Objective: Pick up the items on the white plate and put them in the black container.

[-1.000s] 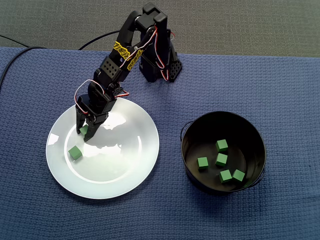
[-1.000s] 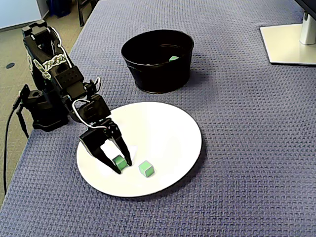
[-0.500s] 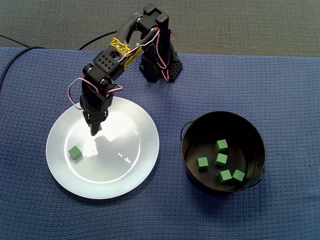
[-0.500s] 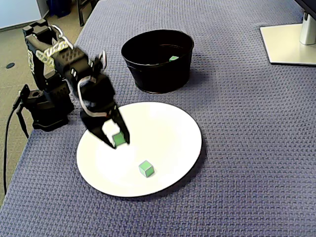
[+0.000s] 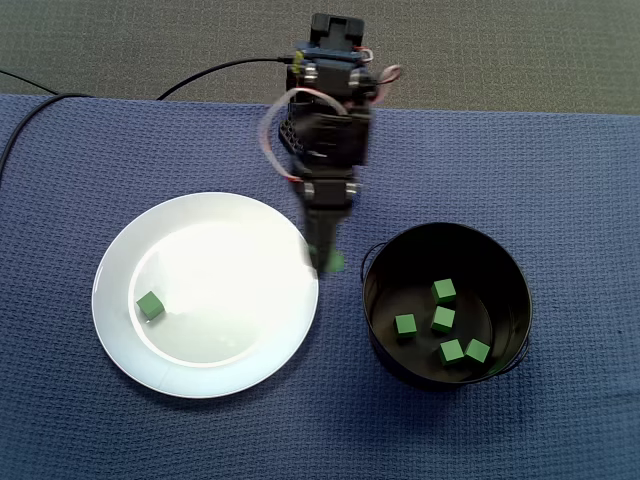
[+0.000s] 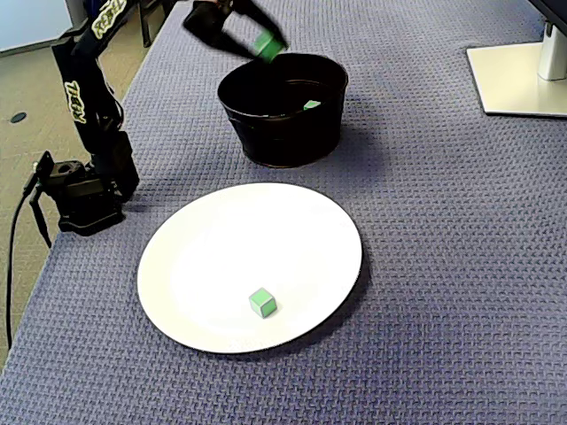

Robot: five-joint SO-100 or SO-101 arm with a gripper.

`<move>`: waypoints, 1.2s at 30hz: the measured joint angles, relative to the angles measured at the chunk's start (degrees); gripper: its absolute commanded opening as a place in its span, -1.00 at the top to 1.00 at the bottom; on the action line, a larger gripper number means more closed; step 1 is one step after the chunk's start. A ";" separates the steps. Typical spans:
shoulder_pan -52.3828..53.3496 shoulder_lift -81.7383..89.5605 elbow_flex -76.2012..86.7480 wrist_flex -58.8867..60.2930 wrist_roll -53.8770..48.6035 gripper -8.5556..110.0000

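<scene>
Fixed view from above: the gripper (image 5: 325,264) hangs over the strip of blue cloth (image 5: 560,180) between the white plate (image 5: 240,250) and the black container (image 5: 446,228), just beside the container's near rim but not over its mouth. The picture is smeared there, yet the fingers read as drawn narrow onto the held cube (image 5: 335,262), which is green and clear of the cloth. Five green cubes (image 5: 443,319) lie on the container floor, and a lone cube (image 5: 150,305) sits on the plate near its left edge. Fixed view from the side: the gripper (image 6: 262,42) is high up, above the level of the container's rim (image 6: 282,60) and at its near-left edge, with the held cube (image 6: 265,44) pinched between the two fingers. The lone cube (image 6: 262,302) rests low on the plate (image 6: 350,235), well apart from the arm base (image 6: 84,190). My reading: the carry step is in hand, second-to-last cube by count. Next I need to bring the gripper fully over the mouth, keeping height so the fingers clear the rim. Only then do I spread the fingers to drop. After that, back to the plate for the lone cube.
</scene>
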 measured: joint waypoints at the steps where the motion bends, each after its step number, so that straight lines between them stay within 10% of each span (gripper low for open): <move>1: -2.72 -0.09 0.88 -2.55 2.37 0.86; 20: -22.06 -7.65 29.71 -27.60 18.90 0.84; 26: -21.97 -9.93 28.48 -24.08 19.34 0.06; 36: -23.47 -9.93 10.55 -3.60 10.99 0.05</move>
